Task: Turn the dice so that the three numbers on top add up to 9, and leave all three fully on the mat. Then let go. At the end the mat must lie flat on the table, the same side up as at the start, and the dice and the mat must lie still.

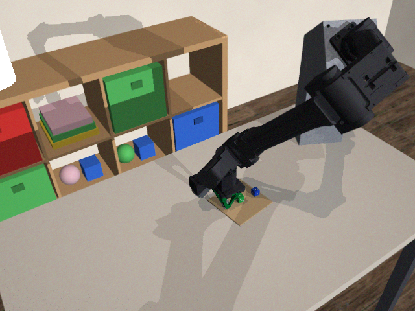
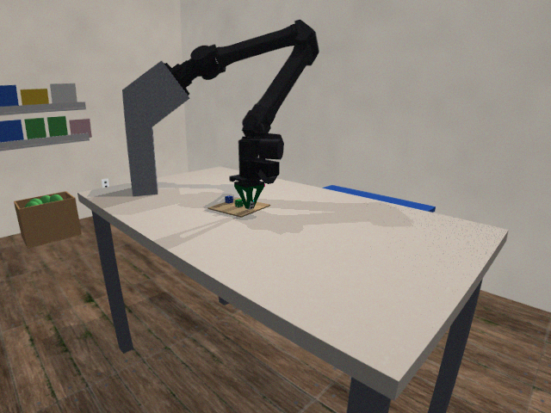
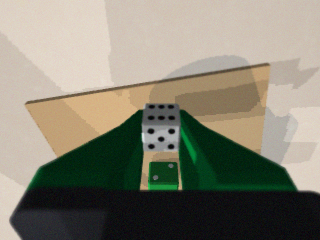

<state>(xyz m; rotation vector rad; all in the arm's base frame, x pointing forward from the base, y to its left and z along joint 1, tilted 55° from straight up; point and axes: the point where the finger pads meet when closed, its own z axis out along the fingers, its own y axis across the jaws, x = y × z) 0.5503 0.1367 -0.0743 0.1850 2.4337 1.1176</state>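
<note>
The claw is clamped on the white die, probably to turn it toward the needed total.
</note>
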